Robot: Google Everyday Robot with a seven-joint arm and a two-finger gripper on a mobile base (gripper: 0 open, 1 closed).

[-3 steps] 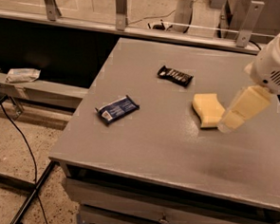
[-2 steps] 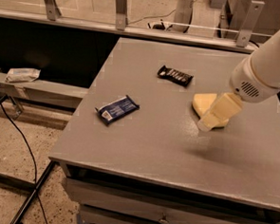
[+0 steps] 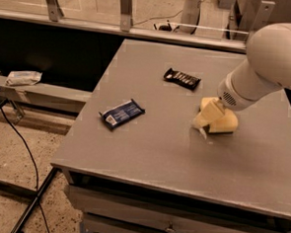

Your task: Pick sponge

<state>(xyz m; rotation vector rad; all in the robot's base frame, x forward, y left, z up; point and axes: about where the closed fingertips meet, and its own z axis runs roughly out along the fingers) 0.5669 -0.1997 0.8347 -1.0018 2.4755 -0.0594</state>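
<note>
Centring on the sponge (image 3: 225, 124) matters: my tool (image 3: 205, 123) touches it right of the table's (image 3: 148, 153) middle; apart or together, I cannot tell.

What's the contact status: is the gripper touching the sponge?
Cannot tell. In the camera view the gripper overlaps one end of the sponge on the table, showing no gap, yet contact isn't plain.
</note>
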